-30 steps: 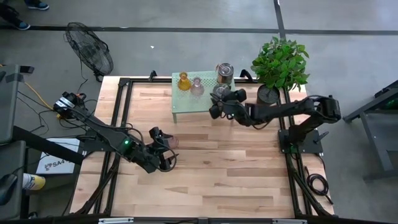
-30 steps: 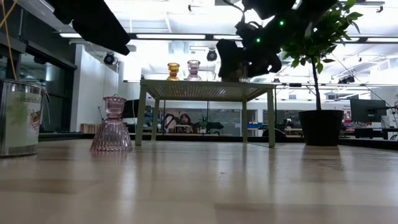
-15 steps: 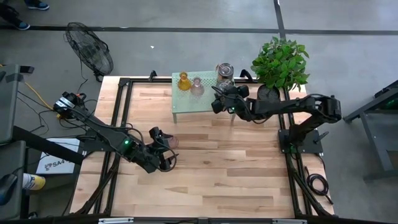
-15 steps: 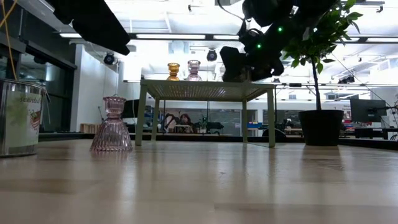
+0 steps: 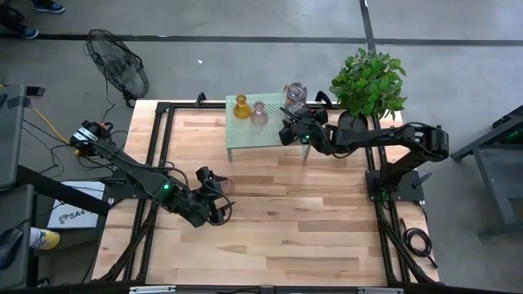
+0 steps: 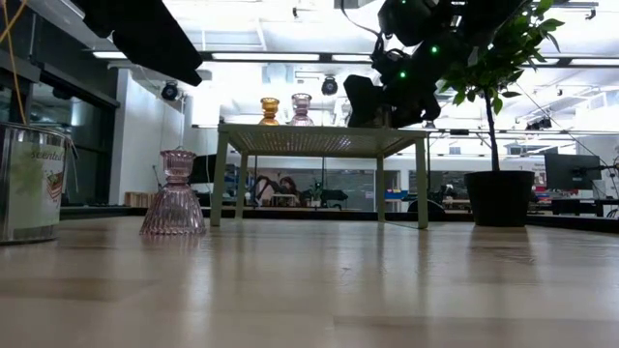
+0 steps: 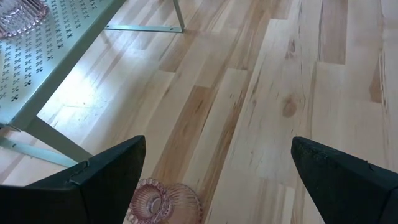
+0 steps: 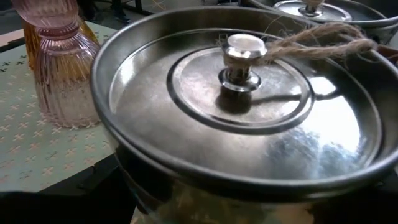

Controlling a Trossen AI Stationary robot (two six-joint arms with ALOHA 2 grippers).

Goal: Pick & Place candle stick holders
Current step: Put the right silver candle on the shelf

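The right gripper (image 5: 288, 131), clamped on a metal holder (image 8: 242, 118), has carried it over the stand (image 5: 237, 131), so placement looks near; the left gripper (image 5: 214, 196) hovers spread above a pink holder (image 7: 163, 202).

A label on the silvery metal cylinder (image 6: 29, 184), left of the pale green stand (image 6: 319, 141), is showing script lettering. It is possibly reading "scented", too faint to confirm.

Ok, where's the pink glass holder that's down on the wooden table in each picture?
High view: the pink glass holder sits on the wood, left of the middle.
Low view: it stands upright on the left.
Left wrist view: at the bottom edge.
Right wrist view: not in it.
Shared landmark: the pale green stand, seen in all four views.
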